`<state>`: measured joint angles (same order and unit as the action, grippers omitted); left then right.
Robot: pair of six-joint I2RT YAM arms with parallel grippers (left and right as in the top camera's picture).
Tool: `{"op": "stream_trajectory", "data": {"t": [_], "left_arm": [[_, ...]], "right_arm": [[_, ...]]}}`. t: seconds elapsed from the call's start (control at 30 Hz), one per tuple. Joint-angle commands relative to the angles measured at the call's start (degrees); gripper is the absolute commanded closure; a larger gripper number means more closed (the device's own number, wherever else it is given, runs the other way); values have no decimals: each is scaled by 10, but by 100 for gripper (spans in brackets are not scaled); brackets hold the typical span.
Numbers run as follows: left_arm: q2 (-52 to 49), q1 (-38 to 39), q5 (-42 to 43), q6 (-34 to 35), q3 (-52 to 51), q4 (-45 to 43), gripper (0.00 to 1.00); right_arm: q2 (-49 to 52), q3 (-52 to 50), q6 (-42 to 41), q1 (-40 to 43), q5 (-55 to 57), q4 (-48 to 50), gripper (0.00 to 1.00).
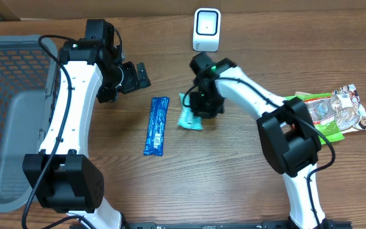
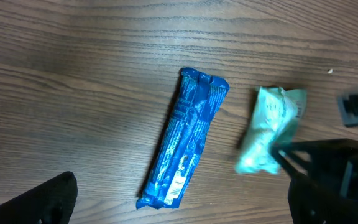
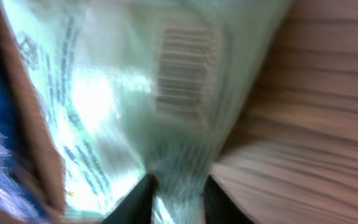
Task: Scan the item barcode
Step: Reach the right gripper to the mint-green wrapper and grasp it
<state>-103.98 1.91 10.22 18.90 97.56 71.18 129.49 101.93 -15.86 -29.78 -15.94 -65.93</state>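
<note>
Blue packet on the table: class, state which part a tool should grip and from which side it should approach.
Probably best: grip the blue packet across its narrow width near mid-length, coming straight down from above. It lies flat on the table, long and slim, with both long edges clear.

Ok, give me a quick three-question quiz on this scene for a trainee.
1. True or false: the blue packet lies on the table, touched by neither arm's jaws.
2. Which view shows the barcode on the mint-green packet? A overhead, B left wrist, C right wrist.
3. What device stands beyond the right arm's jaws, at the table's far edge?
Key: 1 true; 2 C; 3 the white scanner.
</note>
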Motion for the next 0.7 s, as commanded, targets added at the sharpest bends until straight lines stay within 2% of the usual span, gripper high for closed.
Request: {"op": "stream_trajectory", "data": {"t": [0.0,0.1,0.13,0.17,0.2,0.23,0.27,0.43,0.67], "left_arm": [[9,4,-3,-9,12,1,0],[9,4,-3,-9,12,1,0],[9,4,-3,-9,12,1,0],[9,4,-3,-9,12,1,0],[9,4,-3,-9,12,1,0],[9,4,-3,-9,12,1,0],[9,4,-3,-9,12,1,0],[9,4,-3,-9,12,1,0],[9,4,-3,-9,12,1,0]], "right_arm": [[9,35,254,39,139,-40,55],[9,43,243,64,197,-37,27],[9,66,198,81,174,-53,22],[9,78,184,89,148,-64,21],[9,103,170,109,37,-90,20],[9,108,170,118,-24,-97,20],[9,104,165,136,-148,-106,20],[12,19,-29,144,-172,-91,20],[12,-56,-160,114,-171,-22,22]]}}
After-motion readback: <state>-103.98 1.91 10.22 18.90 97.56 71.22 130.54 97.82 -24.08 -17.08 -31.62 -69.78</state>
